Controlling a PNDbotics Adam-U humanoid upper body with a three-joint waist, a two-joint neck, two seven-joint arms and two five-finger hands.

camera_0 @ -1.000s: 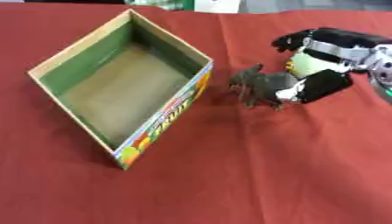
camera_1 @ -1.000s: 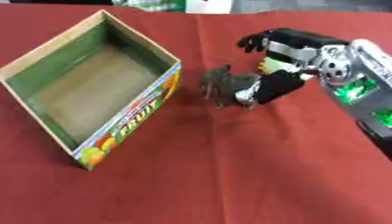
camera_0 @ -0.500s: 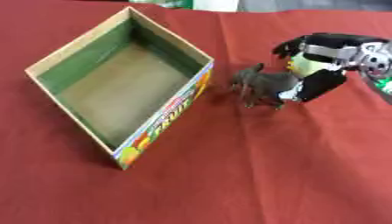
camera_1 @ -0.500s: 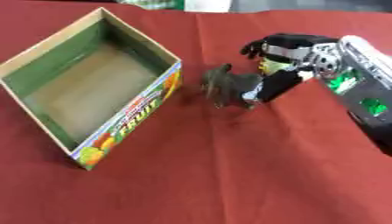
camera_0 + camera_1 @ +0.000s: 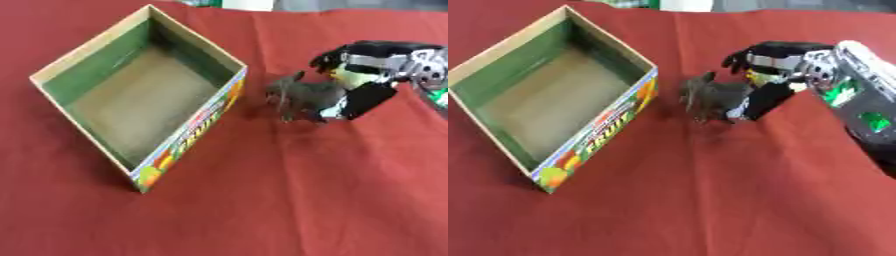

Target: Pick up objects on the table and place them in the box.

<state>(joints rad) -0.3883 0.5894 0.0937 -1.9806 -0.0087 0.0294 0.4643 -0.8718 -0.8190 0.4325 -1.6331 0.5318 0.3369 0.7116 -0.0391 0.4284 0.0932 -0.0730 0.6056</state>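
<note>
- Right hand (image 5: 773, 75) enters from 3 o'clock and sits low at the table, at about 2 o'clock in the view. Its fingers curl over the top while the thumb comes in from below.
- The fingers appear to be still open round the grey object (image 5: 306, 95), a small dark grey thing with thin legs or points, possibly a toy animal. The thumb touches its right side. The curl is not clamped yet; it is not a pinch on the object.
- The grey object is at the table surface or barely off it, just beside the box's near-right wall, toward 3 o'clock of the box.
- Something yellowish-white shows inside the palm behind the fingers. Cannot tell whether it is part of the hand or a second item.
- Box (image 5: 51, 76): open cardboard, green inner walls, fruit print on the outer side, lying askew at 9 to 10 o'clock. Its floor shows bare, with nothing in it.
- Red tablecloth (image 5: 262, 200) covers the whole surface. No other loose items are visible on it.
- Left hand is not seen.
- Progress judged: early. Grasp is not yet closed; the lift, the carry toward 9 o'clock and the release over the box all remain.
</note>
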